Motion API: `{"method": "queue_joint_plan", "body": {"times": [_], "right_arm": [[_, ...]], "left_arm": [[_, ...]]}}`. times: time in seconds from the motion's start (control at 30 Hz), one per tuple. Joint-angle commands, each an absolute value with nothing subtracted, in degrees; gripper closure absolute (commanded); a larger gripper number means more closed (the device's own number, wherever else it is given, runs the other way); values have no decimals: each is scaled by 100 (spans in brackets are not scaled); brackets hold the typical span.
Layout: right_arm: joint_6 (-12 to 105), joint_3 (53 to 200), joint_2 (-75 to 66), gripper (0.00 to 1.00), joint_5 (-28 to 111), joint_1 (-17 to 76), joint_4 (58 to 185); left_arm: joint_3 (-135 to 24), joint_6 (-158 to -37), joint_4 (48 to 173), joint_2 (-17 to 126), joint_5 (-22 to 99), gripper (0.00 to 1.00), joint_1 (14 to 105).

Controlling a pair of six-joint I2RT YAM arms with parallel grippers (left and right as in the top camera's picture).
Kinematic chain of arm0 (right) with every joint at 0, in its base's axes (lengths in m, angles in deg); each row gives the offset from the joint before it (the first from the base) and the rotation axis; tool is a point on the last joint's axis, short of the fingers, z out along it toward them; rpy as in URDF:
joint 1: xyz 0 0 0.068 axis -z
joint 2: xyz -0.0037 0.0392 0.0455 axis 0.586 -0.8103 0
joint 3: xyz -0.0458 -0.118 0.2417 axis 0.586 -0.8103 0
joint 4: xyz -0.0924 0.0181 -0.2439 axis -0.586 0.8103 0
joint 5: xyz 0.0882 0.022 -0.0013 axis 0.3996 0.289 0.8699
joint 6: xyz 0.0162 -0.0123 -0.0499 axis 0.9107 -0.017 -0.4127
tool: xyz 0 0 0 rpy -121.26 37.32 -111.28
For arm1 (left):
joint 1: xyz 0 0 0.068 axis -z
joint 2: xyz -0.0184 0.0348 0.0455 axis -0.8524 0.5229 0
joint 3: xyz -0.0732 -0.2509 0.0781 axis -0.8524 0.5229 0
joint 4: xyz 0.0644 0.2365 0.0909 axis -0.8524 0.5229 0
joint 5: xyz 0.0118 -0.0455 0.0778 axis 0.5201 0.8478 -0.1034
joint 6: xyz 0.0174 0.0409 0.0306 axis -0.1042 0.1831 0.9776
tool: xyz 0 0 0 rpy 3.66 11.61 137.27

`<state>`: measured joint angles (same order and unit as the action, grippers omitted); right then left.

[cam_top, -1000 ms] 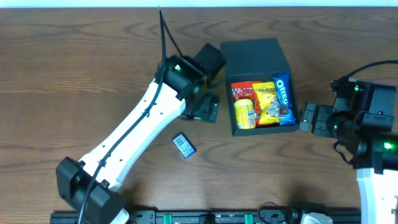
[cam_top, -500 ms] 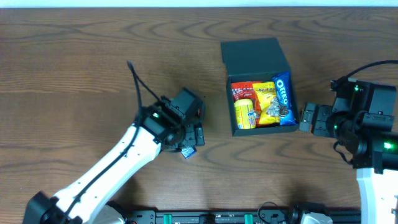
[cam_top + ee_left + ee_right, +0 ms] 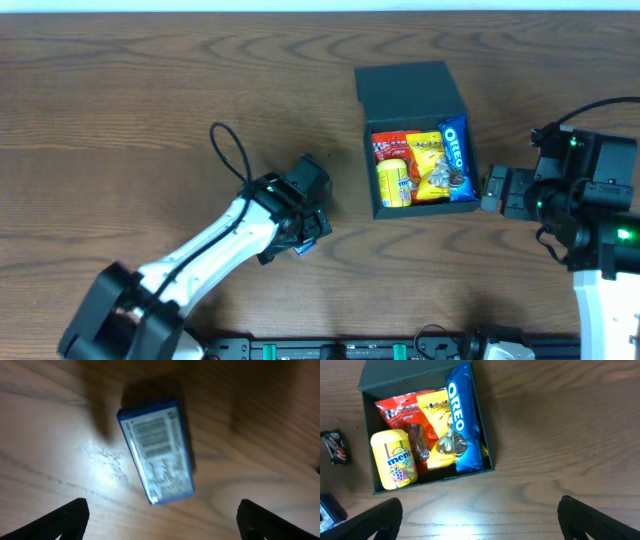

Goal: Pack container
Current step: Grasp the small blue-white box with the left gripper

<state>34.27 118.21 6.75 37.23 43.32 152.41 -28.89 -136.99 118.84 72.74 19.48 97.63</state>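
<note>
1. Looking through the left wrist camera, I see the left gripper [image 3: 165,521] spread wide. Its fingers [image 3: 67,517] sit at the lower corners of the view and hold nothing.
2. A blue packet [image 3: 157,450] lies flat on the table [image 3: 260,435] just ahead of those fingers, slightly askew and touching neither one. There is bare wood on both of its long sides. Its white label carries a barcode and small print that I cannot read.
3. From overhead, the left gripper [image 3: 300,225] hangs over the blue packet [image 3: 312,238], well to the left of the container [image 3: 372,170] and nearer to me than its front wall.
4. The right gripper [image 3: 482,522] is also wide open and empty. Overhead it [image 3: 497,190] sits just off the container's right wall, with a strip of bare table between them.
5. The container [image 3: 445,474] stands open, its lid [image 3: 410,95] laid back flat on the far side.
6. A blue pack reading "OREO" [image 3: 462,420] runs along the container's right wall.
7. A yellow tub marked "mentos" [image 3: 395,460] fills its front left corner.
8. A red packet [image 3: 400,410] and a yellow packet [image 3: 437,410] lie toward the back, and a silver foil sweet [image 3: 451,442] rests on top. Only a thin dark gap shows along the front wall.
9. A small dark wrapped sweet [image 3: 335,446] lies on the table to the left of the container.
</note>
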Motion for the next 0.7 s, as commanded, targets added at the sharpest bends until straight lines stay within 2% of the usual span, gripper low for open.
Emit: {"method": "queue_joint_plan", "body": {"times": [0.0,0.67], "right_arm": [[3418,11889,689,1,3734,4373,15245],[3418,11889,689,1,3732,4373,15245]], "left_arm": [[-2834,-13878,11788,7521,1969,5,9765],[-2828,-13876,11368,7906,1633,5,9765]]}}
